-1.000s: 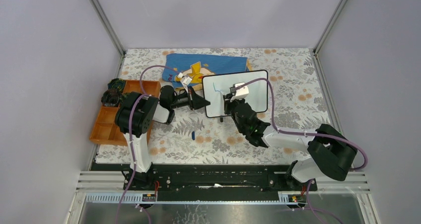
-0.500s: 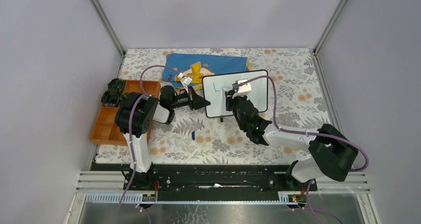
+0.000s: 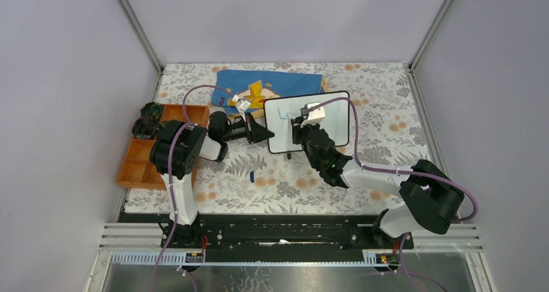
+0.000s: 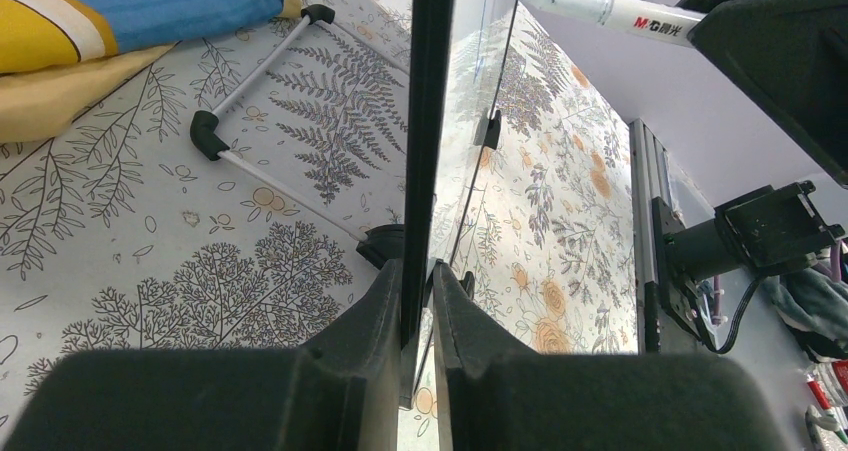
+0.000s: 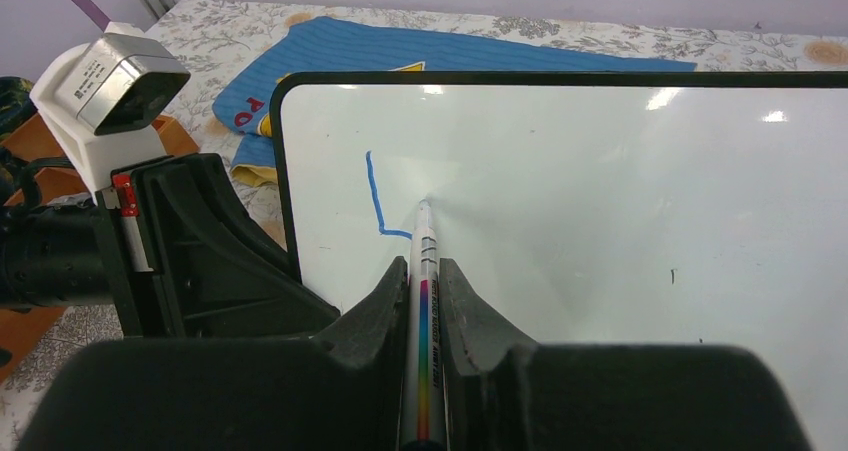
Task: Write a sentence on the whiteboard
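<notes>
One blue handwritten "L" [image 5: 378, 199] is finished; a second ago we saw both its upright and foot, so the sentence [image 5: 372, 176] is barely begun. Right gripper [image 5: 424, 271] pinches the slim white marker [image 5: 424, 241]; left gripper [image 4: 418, 276] clamps the glossy black-rimmed whiteboard [image 5: 600, 171] upright mid-table.

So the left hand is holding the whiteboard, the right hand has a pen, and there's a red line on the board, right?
Almost. The line on the whiteboard is blue, not red; the right wrist view shows it clearly. The rest is right: the left hand grips the whiteboard's edge and the right hand holds the pen.
</notes>
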Controlling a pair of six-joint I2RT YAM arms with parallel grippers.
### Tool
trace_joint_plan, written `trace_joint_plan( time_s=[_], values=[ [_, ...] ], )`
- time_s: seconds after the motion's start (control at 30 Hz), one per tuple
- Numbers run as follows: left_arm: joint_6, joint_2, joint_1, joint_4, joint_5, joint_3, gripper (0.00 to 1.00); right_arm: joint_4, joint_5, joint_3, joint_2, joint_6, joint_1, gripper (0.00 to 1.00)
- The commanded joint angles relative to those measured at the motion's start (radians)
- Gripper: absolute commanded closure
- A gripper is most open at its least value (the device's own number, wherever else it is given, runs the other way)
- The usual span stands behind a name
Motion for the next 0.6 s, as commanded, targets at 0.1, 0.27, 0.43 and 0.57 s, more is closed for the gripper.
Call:
trace_joint_plan(
  time_s=[0.1,0.27,0.43,0.57],
  values=[
    [0.039,0.000,-0.016,-0.093,-0.010,-0.006,1.00,0.005,-0.013,0.004,0.000,0.020,-0.008,1.00],
    [0.042,-0.002,-0.016,-0.096,-0.010,-0.006,1.00,-0.012,-0.013,-0.006,-0.004,0.024,-0.009,1.00],
    [0.042,-0.001,-0.018,-0.096,-0.010,-0.005,1.00,-0.023,0.004,-0.020,-0.015,0.025,-0.009,1.00],
    [0.041,0.001,-0.018,-0.097,-0.010,-0.005,1.00,-0.038,0.031,-0.026,-0.021,0.023,-0.011,1.00]
  ],
)
